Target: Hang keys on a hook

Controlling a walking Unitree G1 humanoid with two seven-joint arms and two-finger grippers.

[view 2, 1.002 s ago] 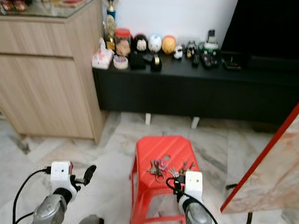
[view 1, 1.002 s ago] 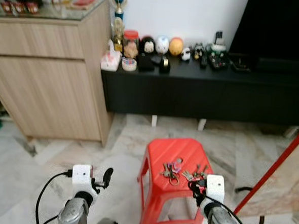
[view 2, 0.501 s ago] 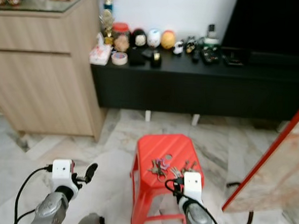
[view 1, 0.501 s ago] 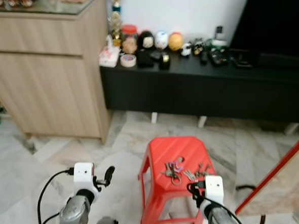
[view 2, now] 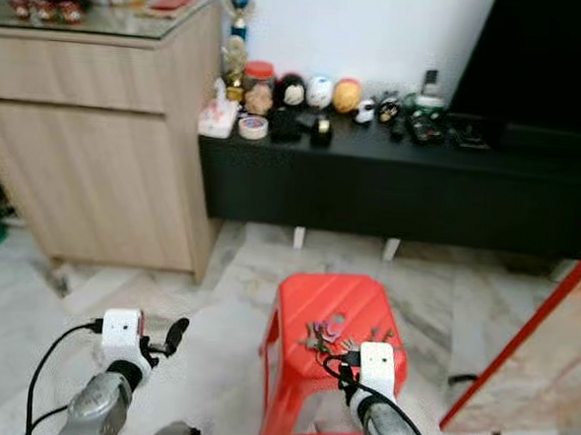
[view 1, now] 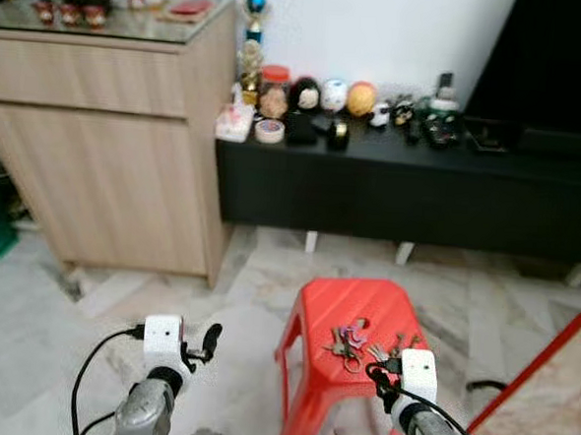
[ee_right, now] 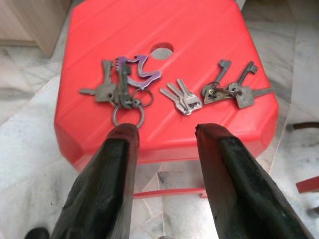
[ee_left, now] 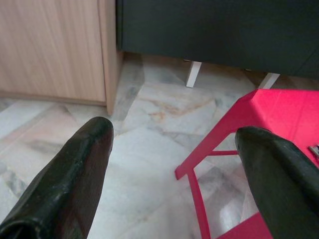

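Three bunches of keys lie on the seat of a red plastic stool (ee_right: 99, 30): a bunch with a purple carabiner (ee_right: 123, 84), a small bunch of silver keys (ee_right: 181, 98) in the middle, and a bunch of old dark keys (ee_right: 230, 89) beside it. The right gripper (ee_right: 162, 134) hovers just before the stool's near edge, fingers spread and empty. The left gripper (ee_left: 172, 144) hangs over the marble floor (ee_left: 144, 149) beside the stool, fingers spread wide.
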